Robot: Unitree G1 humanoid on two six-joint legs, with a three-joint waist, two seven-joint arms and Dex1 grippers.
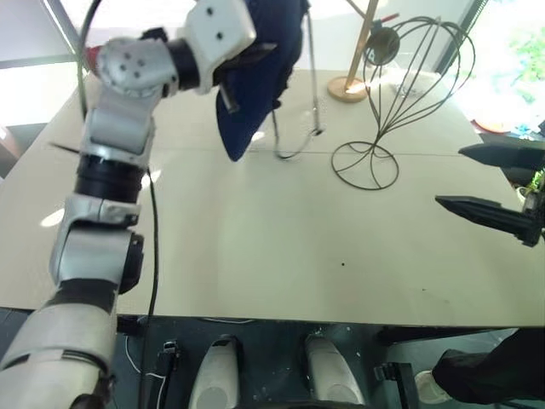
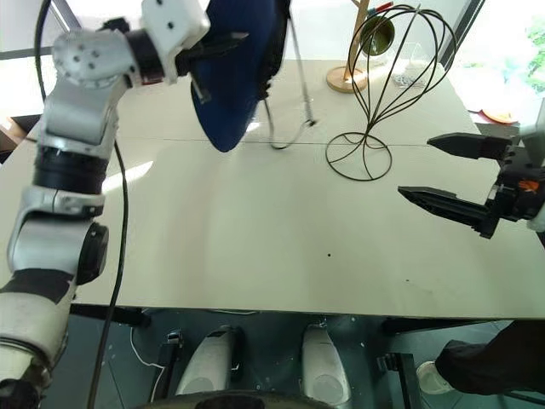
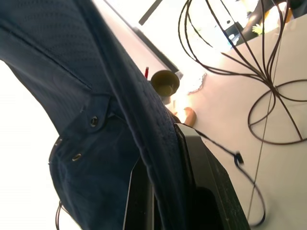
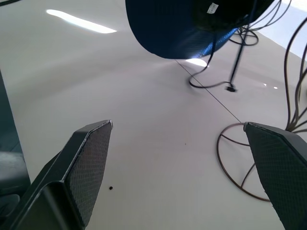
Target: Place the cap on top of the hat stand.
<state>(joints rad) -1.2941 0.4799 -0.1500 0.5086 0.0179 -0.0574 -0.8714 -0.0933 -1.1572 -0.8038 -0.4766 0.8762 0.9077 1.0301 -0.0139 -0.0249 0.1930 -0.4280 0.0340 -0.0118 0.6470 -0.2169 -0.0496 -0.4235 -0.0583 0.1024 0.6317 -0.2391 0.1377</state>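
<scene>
Hanging cap [image 1: 260,72] hiding left jaws, cropped above

Pale beige table [image 1: 255,256], seam line across at 12 o'clock. Bright window glare at 1–2 o'clock. Dark floor [image 1: 272,358] at 6 o'clock.

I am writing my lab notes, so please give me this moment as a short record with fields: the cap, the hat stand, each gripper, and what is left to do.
cap: navy cap hangs in the air above the table, pinched at the brim
hat stand: tall wire hat stand upright on the table, head bare
left gripper: left gripper shut on the cap
right gripper: right gripper open, holding nothing, beside the stand's base
left to do: cap not yet on the stand
</scene>
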